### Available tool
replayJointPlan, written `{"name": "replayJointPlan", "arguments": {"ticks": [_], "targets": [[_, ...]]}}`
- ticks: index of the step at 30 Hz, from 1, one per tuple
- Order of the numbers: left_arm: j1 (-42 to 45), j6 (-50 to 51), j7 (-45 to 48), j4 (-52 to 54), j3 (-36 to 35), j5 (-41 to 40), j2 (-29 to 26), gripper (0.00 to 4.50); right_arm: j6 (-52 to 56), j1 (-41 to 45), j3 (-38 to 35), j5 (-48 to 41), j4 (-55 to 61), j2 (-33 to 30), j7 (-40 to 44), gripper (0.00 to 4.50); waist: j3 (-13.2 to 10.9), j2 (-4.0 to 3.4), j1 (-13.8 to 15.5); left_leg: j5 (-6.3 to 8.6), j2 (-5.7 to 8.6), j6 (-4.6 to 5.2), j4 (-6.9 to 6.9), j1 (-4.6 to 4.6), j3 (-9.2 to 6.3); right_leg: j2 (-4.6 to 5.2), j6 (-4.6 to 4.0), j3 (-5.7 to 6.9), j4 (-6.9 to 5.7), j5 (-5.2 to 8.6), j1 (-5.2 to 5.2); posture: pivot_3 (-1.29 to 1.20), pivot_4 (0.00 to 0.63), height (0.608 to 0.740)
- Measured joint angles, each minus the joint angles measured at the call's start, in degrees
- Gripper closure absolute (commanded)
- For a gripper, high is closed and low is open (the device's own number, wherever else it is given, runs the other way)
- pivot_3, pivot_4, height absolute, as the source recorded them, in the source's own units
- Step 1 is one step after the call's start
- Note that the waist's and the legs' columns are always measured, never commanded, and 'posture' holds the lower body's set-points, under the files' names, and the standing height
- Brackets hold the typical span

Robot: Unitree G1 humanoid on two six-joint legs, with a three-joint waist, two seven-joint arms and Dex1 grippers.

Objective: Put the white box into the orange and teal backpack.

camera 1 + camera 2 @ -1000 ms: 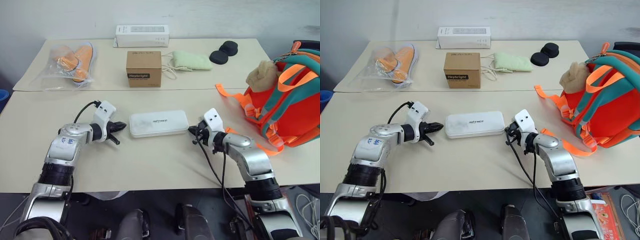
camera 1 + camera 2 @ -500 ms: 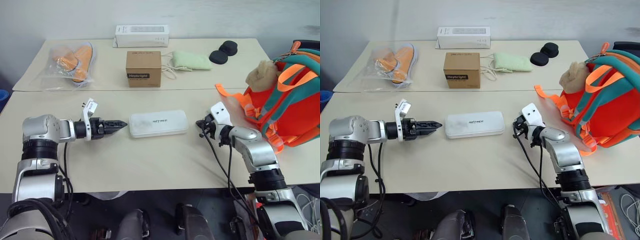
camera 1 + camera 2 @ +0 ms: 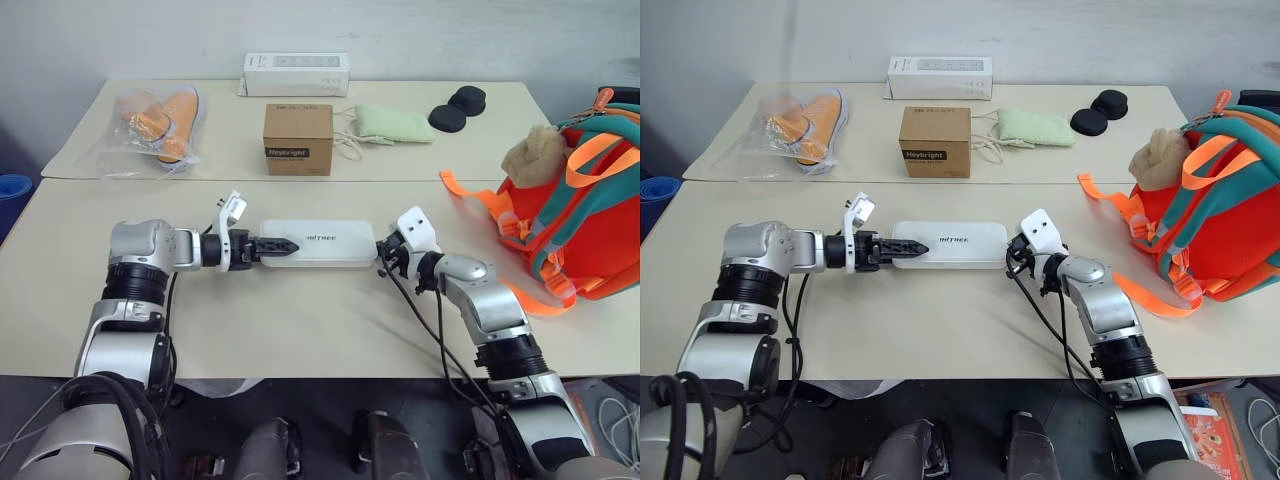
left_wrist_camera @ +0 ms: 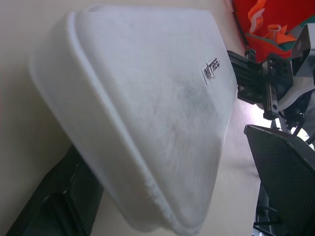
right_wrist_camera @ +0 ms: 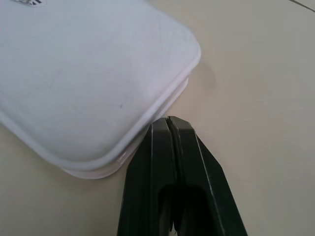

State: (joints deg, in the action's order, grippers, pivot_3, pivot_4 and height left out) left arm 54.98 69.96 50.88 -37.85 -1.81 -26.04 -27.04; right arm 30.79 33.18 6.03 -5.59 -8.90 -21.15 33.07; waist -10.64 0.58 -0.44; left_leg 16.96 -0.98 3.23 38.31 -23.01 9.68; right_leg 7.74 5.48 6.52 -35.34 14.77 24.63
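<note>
The white box (image 3: pixel 325 243) lies flat on the near table between my two grippers. My left gripper (image 3: pixel 280 246) is open with its jaws straddling the box's left end. In the left wrist view one finger (image 4: pixel 54 209) sits low beside the box (image 4: pixel 147 113) and the other finger (image 4: pixel 288 182) stands apart from it. My right gripper (image 3: pixel 383 260) is shut, its tips (image 5: pixel 168 122) right at the box's right corner (image 5: pixel 83 73). The orange and teal backpack (image 3: pixel 585 225) stands at the table's right edge with a tan plush toy (image 3: pixel 530 155) on it.
On the far table are a brown carton (image 3: pixel 298 139), a long white carton (image 3: pixel 296 74), a green pouch (image 3: pixel 392 122), two black discs (image 3: pixel 458 108) and a plastic bag of orange shoes (image 3: pixel 160 120). Orange straps (image 3: pixel 475 195) trail from the backpack toward my right arm.
My left gripper swung right, rolled and opened over the box's left end. My right gripper shifted slightly up to the box's right corner, staying shut. The camera also shifted.
</note>
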Motion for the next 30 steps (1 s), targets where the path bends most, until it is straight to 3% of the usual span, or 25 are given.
{"name": "replayJointPlan", "arguments": {"ticks": [4, 5, 16, 24, 27, 30], "targets": [[1.29, 0.57, -0.08, -2.08, -0.49, -0.02, 1.28, 0.01, -0.91, -0.70, -0.01, 0.03, 0.37, -0.17, 0.03, 4.50, 0.00, 0.00, 0.14, 0.00, -0.01, 0.00, -0.01, 0.00, 0.00, -0.01, 0.00, 0.01, 0.00, 0.00, 0.01, 0.00, 0.150, 0.740], [1.57, 0.63, -0.03, -2.66, -0.59, -0.05, 1.46, 0.20, -1.04, -0.86, -0.03, 0.02, 0.48, -0.17, 0.03, 4.50, 0.00, 0.01, 0.15, 0.00, -0.01, 0.01, -0.01, 0.00, 0.00, -0.01, 0.00, 0.02, 0.00, 0.00, 0.01, 0.00, 0.150, 0.740], [1.77, 5.25, 3.94, -2.42, -1.59, -3.15, 0.50, 3.07, -2.03, -4.76, 0.03, 0.00, 4.56, -1.01, 0.08, 4.50, 0.01, 0.03, -0.48, 0.00, -0.05, 0.00, -0.01, -0.05, -0.01, -0.06, 0.00, 0.03, 0.02, 0.00, 0.04, 0.00, 0.150, 0.740], [0.46, 6.88, 2.90, -0.27, -4.08, -4.40, 1.13, 3.08, 2.03, -7.46, -0.81, -1.42, 10.21, -1.76, 0.07, 4.50, 0.01, 0.03, -1.06, 0.00, -0.06, 0.00, -0.03, -0.11, -0.03, -0.07, 0.00, 0.02, 0.04, 0.00, 0.10, 0.00, 0.150, 0.740], [-1.63, 8.84, 1.47, 4.44, -6.97, -6.51, 1.86, 3.08, 9.78, -13.40, -7.55, -6.61, 19.54, -4.97, 0.53, 3.92, 0.00, 0.04, -0.79, 0.00, -0.05, 0.00, -0.03, -0.29, -0.12, -0.03, 0.00, -0.17, 0.08, 0.00, 0.21, 0.00, 0.150, 0.740], [-3.91, 12.18, -1.77, 11.12, -12.22, -9.44, 2.71, 3.09, 19.53, -21.83, -19.98, -13.02, 30.49, -11.02, 1.68, 2.94, -0.01, 0.06, -0.33, 0.02, -0.07, 0.03, -0.04, -0.33, -0.22, -0.04, 0.01, -0.27, 0.28, -0.01, 0.11, 0.00, 0.150, 0.740]]}}
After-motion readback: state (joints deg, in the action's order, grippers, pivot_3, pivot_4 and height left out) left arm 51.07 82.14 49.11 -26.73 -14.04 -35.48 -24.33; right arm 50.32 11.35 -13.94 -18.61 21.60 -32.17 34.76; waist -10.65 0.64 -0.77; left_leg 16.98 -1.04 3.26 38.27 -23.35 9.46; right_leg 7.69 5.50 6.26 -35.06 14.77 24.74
